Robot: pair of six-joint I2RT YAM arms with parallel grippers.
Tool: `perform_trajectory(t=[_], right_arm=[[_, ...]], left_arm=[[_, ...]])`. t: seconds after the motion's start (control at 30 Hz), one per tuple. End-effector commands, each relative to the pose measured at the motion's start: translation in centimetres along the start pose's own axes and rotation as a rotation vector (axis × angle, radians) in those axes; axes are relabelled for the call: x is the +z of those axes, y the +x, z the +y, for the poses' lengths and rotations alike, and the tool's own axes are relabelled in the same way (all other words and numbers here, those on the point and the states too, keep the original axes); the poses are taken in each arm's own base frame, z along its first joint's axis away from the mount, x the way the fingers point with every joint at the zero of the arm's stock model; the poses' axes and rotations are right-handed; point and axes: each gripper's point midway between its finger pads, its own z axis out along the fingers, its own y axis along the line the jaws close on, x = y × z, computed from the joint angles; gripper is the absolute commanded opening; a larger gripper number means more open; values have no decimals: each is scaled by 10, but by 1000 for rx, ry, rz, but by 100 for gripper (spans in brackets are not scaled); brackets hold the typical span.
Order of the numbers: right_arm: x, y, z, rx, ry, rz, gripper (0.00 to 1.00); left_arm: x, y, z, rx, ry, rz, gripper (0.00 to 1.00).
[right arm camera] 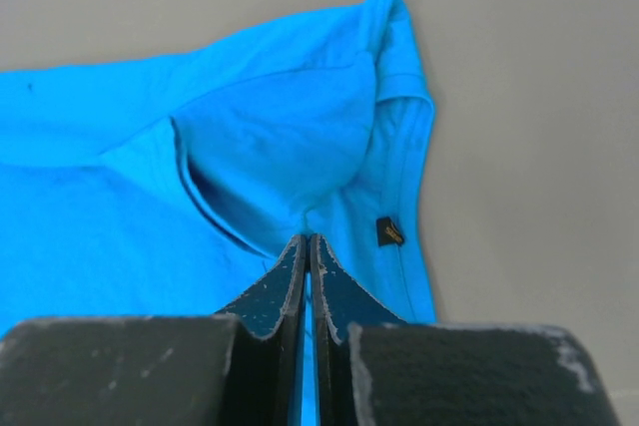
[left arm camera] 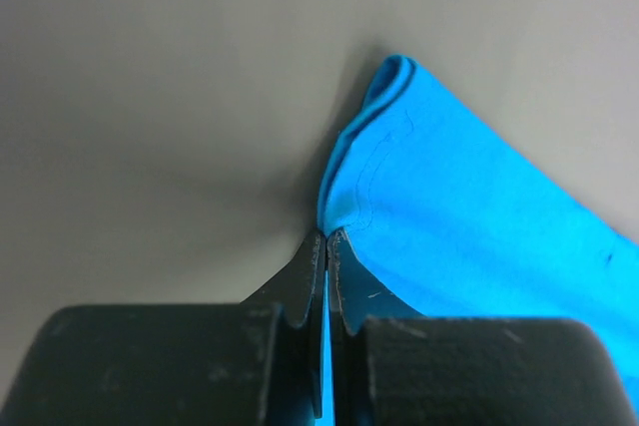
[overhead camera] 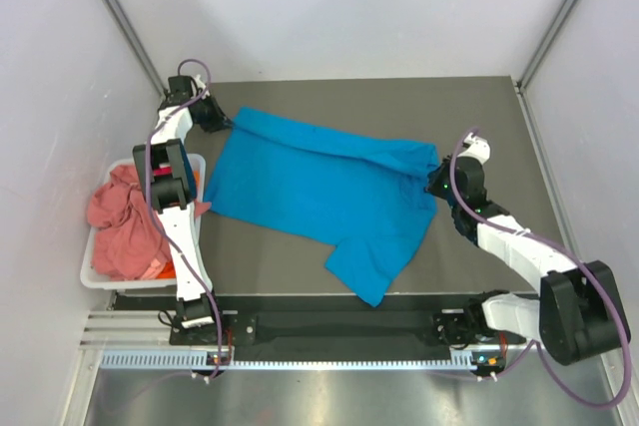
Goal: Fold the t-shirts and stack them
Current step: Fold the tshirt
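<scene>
Now the left gripper [left arm camera: 325,238] is clamping shut on a corner of the turquoise t-shirt [overhead camera: 319,192], and the right gripper [right arm camera: 308,241] is pinching its opposite edge, with cloth spreading between them. Uneven tugging could slip these thin fingertip holds.

The blue shirt [overhead camera: 319,192] lies spread on the table [overhead camera: 499,127], running slantwise from the far left corner to the right side. Its far edge is folded over in a long band, and one sleeve [overhead camera: 371,264] points toward the near edge at the middle. Its far-left corner is lifted into a pinched peak, and so is its bunched collar end at the right, where a small dark label [right arm camera: 389,232] shows. The pink shirts [overhead camera: 125,221] sit crumpled in a heap in the basket [overhead camera: 100,276] at the left, nearly touching the blue one, with a bit of orange cloth [overhead camera: 162,268] at the heap's near edge.
</scene>
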Motion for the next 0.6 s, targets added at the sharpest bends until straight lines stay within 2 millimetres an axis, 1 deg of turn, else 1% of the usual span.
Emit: perform_trajectory(t=[0.0,0.1,0.27,0.33,0.43,0.57], right_arm=[[-11,-13,1,12,-6,-65,0],[-16,-7,0,5,-16,-59,0],[-17,16,1,-14,-35,-18,0],[-17,21,-2,-17,-25,-11,0],[-19,22,-6,-22,-10,-14,0],[-22,13,-5,-40,-6,-32,0]], left_arm=[[-32,-41,-18,65,-10,-100,0],[-34,-36,-19,60,-16,-83,0],[-40,-29,-21,55,-27,-63,0],[-43,-23,-15,55,-57,-50,0],[-46,-16,-8,57,-99,-26,0],[-49,-13,-3,51,-123,-18,0]])
